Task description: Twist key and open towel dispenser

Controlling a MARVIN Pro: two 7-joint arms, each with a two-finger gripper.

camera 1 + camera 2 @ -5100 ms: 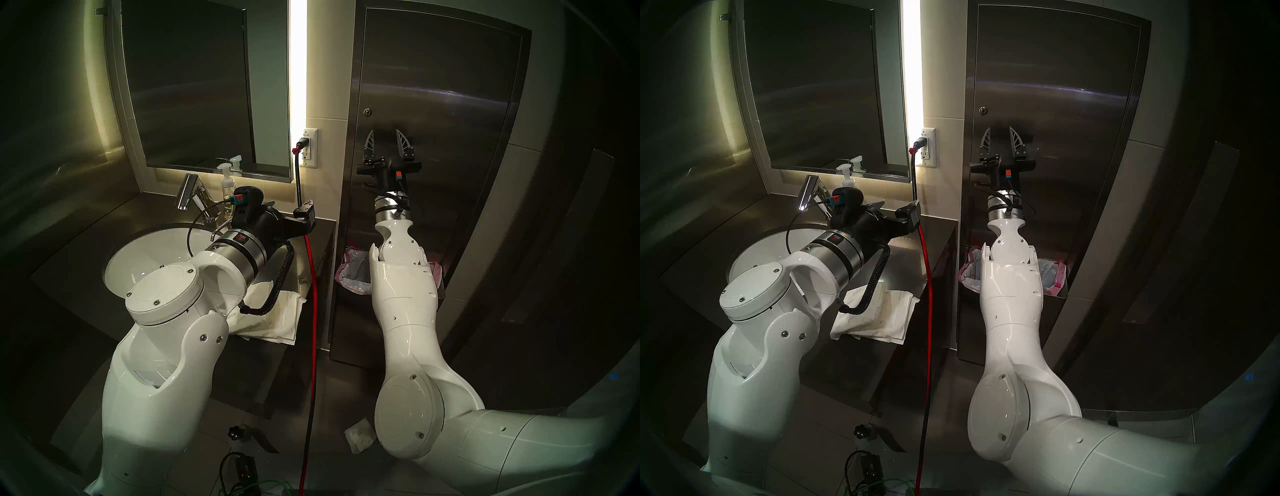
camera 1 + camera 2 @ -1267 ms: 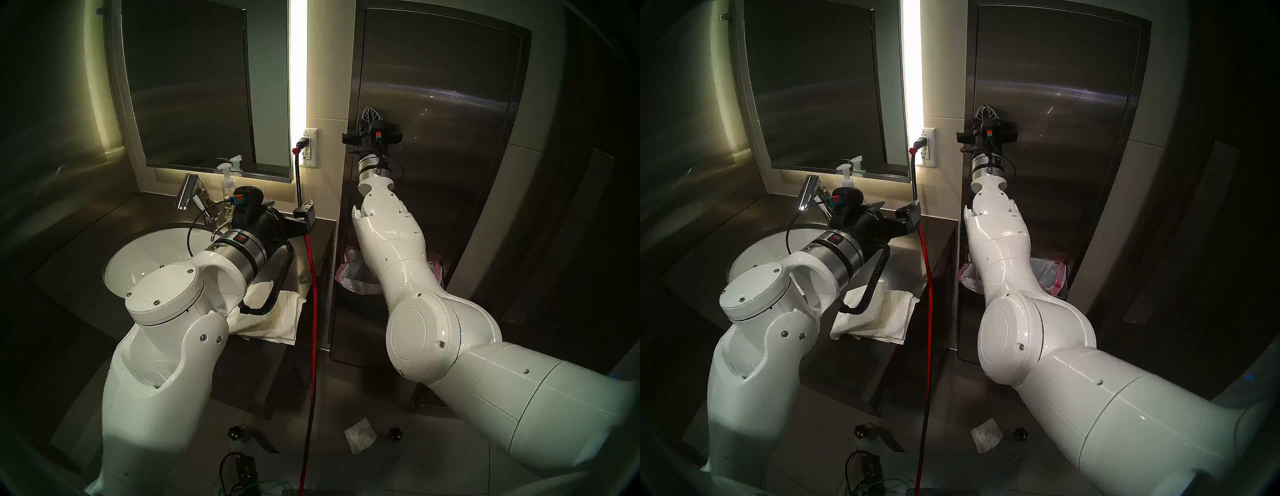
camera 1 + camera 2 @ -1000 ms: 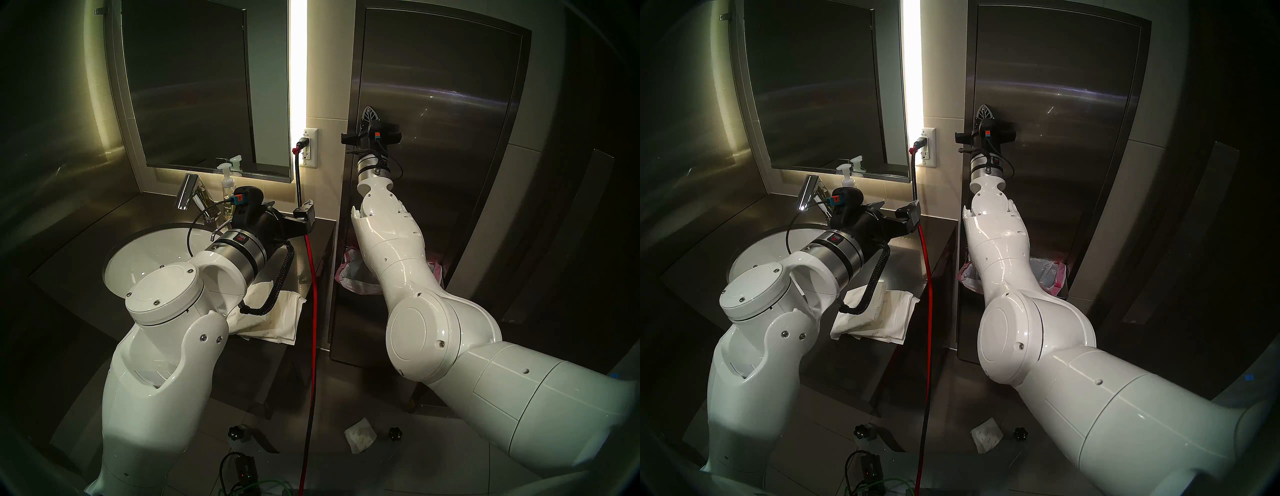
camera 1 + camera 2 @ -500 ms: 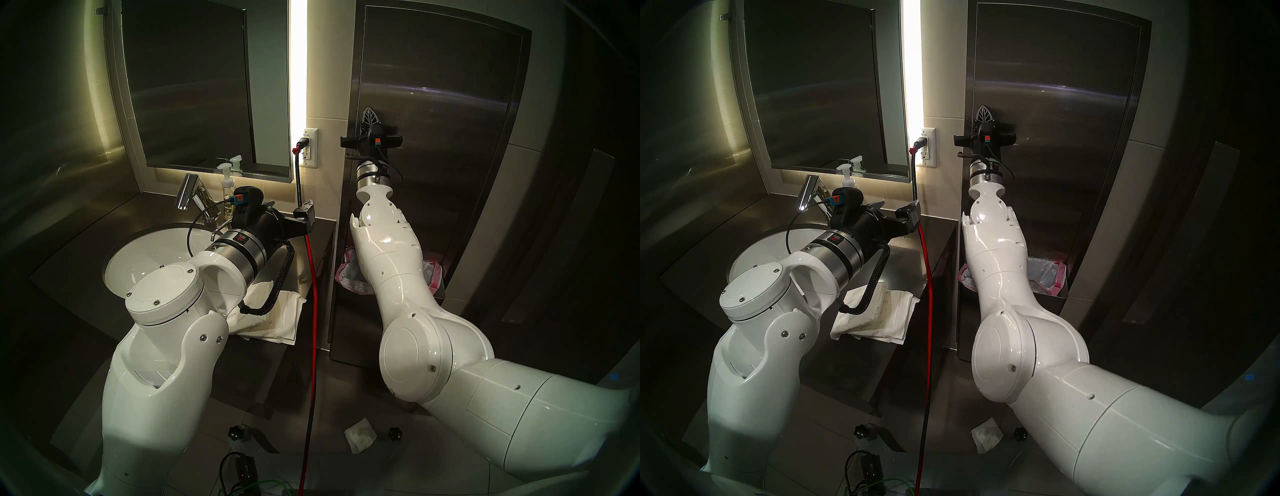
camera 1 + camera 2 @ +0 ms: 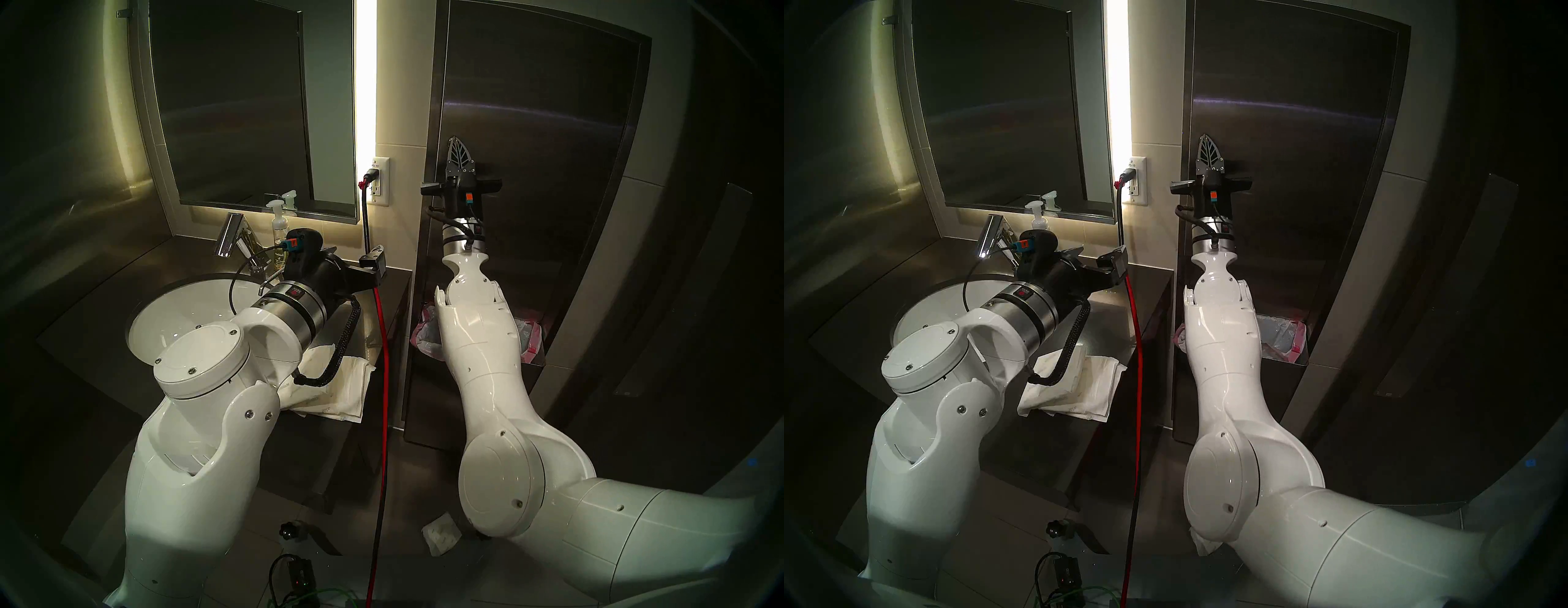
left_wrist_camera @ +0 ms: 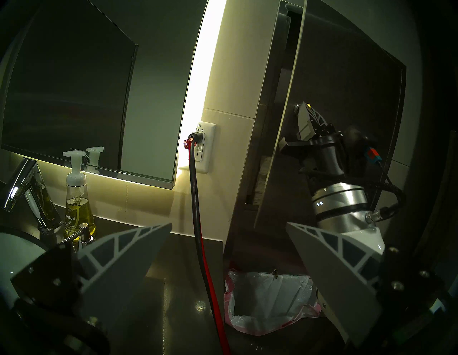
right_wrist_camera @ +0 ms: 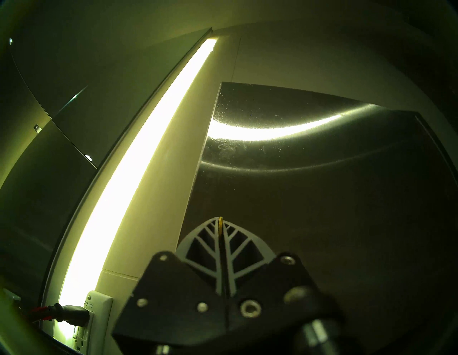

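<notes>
The right gripper point(image 5: 457, 144), shut on the key point(image 7: 220, 224), has been drawn back, and the towel dispenser point(image 6: 347, 81) door has been swung ajar at its left edge.

Dark countertop point(image 5: 106, 305) with paper towels point(image 5: 335, 390)

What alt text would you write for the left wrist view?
The right gripper, shut on the key, holds the towel dispenser door ajar beside a wall outlet.
</notes>
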